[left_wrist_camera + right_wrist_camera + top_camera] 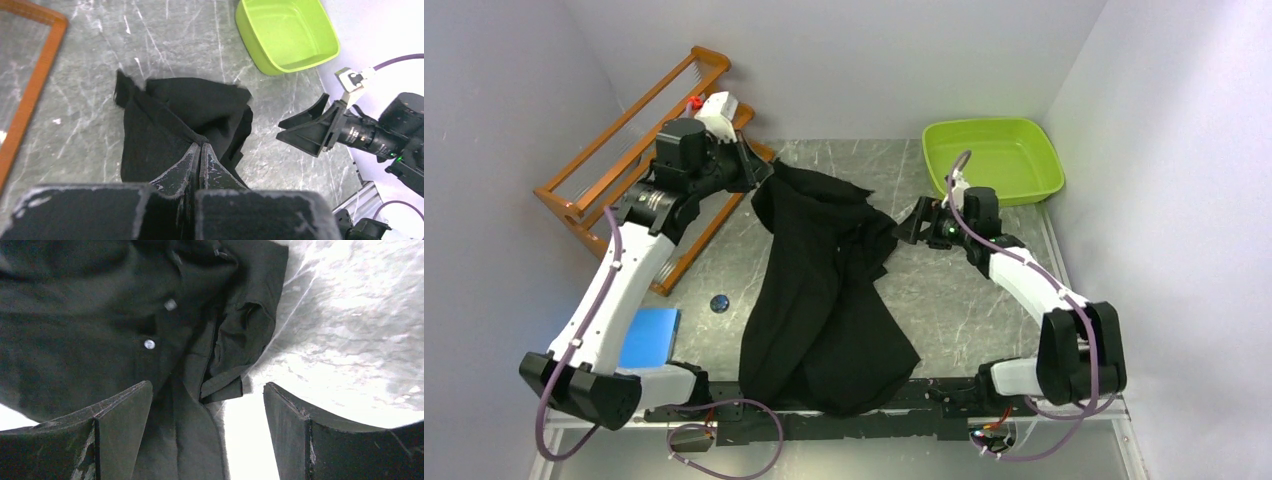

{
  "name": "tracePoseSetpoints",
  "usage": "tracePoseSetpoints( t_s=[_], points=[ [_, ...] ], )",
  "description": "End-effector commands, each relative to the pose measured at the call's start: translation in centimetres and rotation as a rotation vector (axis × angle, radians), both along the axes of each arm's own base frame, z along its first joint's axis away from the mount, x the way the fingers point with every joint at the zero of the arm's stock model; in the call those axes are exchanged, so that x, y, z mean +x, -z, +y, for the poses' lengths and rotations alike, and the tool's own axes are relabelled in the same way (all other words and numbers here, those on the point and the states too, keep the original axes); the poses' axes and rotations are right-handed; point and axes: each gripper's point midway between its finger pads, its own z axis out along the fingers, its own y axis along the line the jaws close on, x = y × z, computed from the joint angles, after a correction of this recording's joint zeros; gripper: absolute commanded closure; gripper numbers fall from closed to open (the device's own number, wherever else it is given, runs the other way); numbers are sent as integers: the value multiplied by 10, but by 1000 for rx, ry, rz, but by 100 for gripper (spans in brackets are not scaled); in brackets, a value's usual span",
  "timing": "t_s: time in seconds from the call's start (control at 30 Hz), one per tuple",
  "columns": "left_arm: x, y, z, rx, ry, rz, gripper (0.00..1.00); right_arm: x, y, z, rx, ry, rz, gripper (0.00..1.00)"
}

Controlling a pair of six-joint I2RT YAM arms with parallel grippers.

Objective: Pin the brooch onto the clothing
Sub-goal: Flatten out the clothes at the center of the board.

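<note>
The left gripper (200, 148) pinches the black shirt (824, 290) at its 11 o'clock edge. The right gripper (206, 390), fingers spread, is near the cloth at 2 o'clock.

Grey marbled table (984, 300) is carrying black shirt (824, 290) mid-table, green tub (992, 160) far-right, wooden rack (604, 170) far-left, small round brooch (720, 302), blue pad (649, 337).

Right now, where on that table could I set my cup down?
The widest bare patch lies between the shirt and the right arm. A narrower strip runs between shirt and wooden rack, around a small dark disc. Crowded: the shirt's far end, where left tool grips and right tool hangs open.
</note>
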Motion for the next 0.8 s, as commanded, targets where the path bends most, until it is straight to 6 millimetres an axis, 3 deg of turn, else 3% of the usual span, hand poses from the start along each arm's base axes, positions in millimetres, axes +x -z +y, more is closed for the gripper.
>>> tracePoseSetpoints(
  t_s=[0.0, 0.23, 0.33, 0.47, 0.57, 0.63, 0.77],
  points=[
    [-13, 6, 24, 104, -69, 42, 97, 14, 5, 21, -30, -40, -26, 15],
    [-28, -17, 52, 164, -170, -2, 98, 26, 61, 55, -132, -81, 45, 19],
    [-34, -25, 58, 183, -179, -20, 97, 38, 77, 61, -168, -57, 58, 21],
    [-36, -32, 68, 205, -218, -35, 97, 59, 93, 61, -209, -14, 74, 31],
    [-36, -33, 71, 213, -232, -48, 97, 74, 84, 59, -222, 19, 42, 64],
    [-34, -30, 76, 232, -257, -46, 97, 79, 69, 49, -238, 63, 14, 97],
    [-28, -22, 89, 250, -314, -27, 97, 84, 23, 6, -239, 180, -52, 100]
  ],
)
